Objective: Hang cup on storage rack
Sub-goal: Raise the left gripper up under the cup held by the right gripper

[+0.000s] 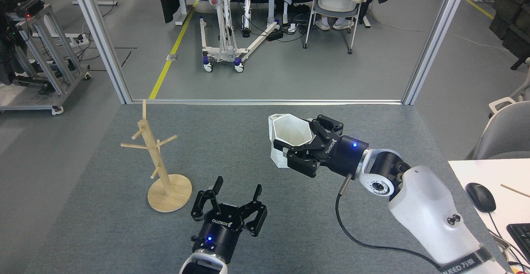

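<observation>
The grey worktop [265, 174] carries only the rack [159, 158], which stands upright at the left on its round base, every peg that shows bare. So the hanging itself is not done: no cup is on the rack. The right arm reaches in from the lower right, and its right pincer [304, 147] is closed around the cup [287, 139], fingers clamped on the rim side nearest the wrist, so the pickup part of the job looks complete. The cup is held clear above the worktop, right of centre and well apart from the rack, tilted with its hexagonal mouth toward the camera. The handle is not clear from here; a small bump at the upper left of the rim may be it, but I cannot be sure. The left pincer [235, 197] hovers well above the worktop near the front edge, just right of the rack's base, fingers spread wide and empty. What remains, as I judge it, is carrying the cup across to the rack, turning it so the handle meets a free peg, sliding it on, and letting go.
</observation>
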